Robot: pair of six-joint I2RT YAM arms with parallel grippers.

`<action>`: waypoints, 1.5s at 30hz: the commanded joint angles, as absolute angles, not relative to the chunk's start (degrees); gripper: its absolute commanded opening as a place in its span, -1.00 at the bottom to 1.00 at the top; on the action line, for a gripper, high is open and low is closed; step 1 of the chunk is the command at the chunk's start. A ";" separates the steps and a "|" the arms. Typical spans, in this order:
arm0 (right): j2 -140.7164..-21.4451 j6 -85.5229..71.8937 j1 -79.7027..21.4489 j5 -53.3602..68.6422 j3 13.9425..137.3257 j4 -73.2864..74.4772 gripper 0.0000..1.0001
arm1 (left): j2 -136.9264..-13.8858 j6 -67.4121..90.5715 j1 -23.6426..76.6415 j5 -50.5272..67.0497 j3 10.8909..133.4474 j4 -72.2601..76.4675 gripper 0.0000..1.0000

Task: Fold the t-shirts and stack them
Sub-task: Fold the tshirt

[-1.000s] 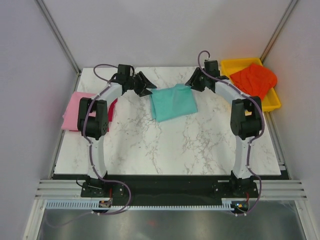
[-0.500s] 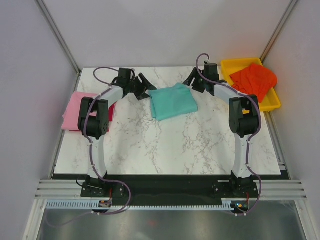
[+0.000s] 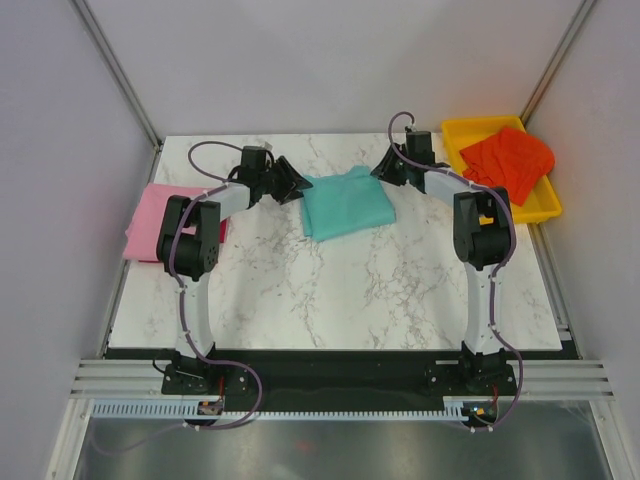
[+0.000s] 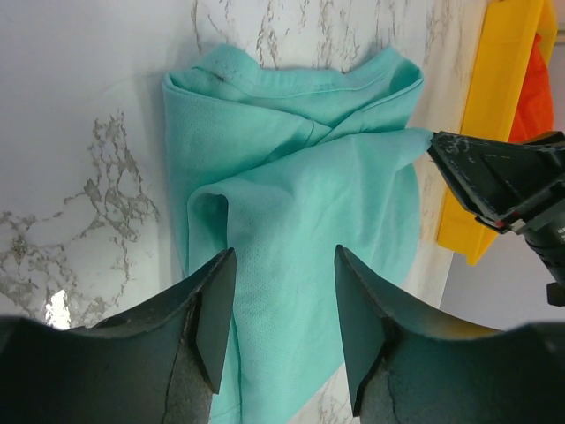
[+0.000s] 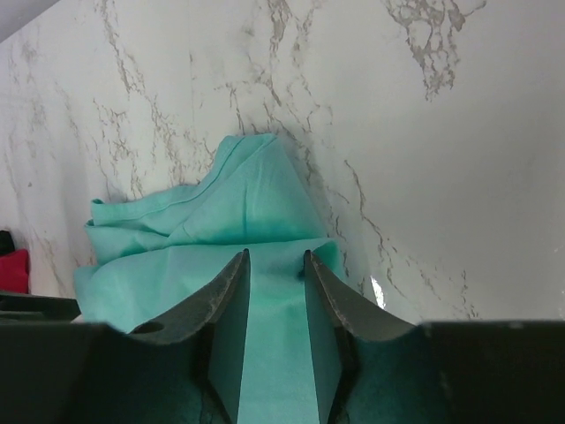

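Observation:
A teal t-shirt lies folded on the marble table, also in the left wrist view and the right wrist view. My left gripper is open at its left edge, its jaws astride the cloth. My right gripper is at the shirt's far right corner, its narrow jaws closing on the cloth. A pink t-shirt lies at the left edge. A bit of a crimson t-shirt shows beside it. An orange-red t-shirt lies in the tray.
A yellow plastic tray stands at the back right corner, also seen in the left wrist view. Grey walls close in the table on three sides. Bare marble lies in front of the teal shirt.
Both grippers have come down onto the teal shirt, the left one to its left edge, the right one to its far right corner. The shirts have not moved.

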State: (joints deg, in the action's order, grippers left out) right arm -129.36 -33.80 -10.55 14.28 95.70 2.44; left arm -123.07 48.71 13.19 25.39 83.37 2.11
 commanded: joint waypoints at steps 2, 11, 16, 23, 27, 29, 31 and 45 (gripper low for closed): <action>-132.80 -34.89 -10.63 16.52 99.49 0.35 -0.29 | -123.57 48.95 13.10 23.99 85.60 6.33 0.09; -132.02 -36.47 -10.55 15.82 97.84 -8.07 -1.00 | -127.35 50.10 13.10 23.29 89.82 7.12 -0.46; -129.03 -36.91 -10.63 15.73 95.45 -13.96 -1.00 | -126.65 50.54 13.10 22.07 89.21 7.73 -0.55; -133.77 -40.16 -10.72 18.72 101.42 -16.16 -1.00 | -125.51 49.49 13.10 21.45 88.77 8.17 -0.60; -138.42 -41.39 -10.81 18.54 107.55 -13.90 -0.60 | -124.89 48.16 13.10 19.95 88.33 6.42 -0.06; -140.00 -41.40 -10.81 18.81 108.71 -12.92 -0.28 | -124.89 47.73 13.10 19.43 87.72 6.07 0.03; -140.01 -40.87 -10.81 18.72 108.46 -12.74 0.25 | -124.89 47.55 13.10 18.98 87.37 5.63 0.07; -130.26 -32.87 -10.63 10.38 96.25 -9.06 0.52 | -118.05 46.58 13.10 16.88 79.90 7.82 0.25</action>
State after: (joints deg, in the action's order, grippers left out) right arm -135.59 -35.22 -10.66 13.98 98.26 -9.32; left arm -124.01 48.99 13.10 18.44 81.65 5.45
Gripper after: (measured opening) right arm 0.753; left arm 0.606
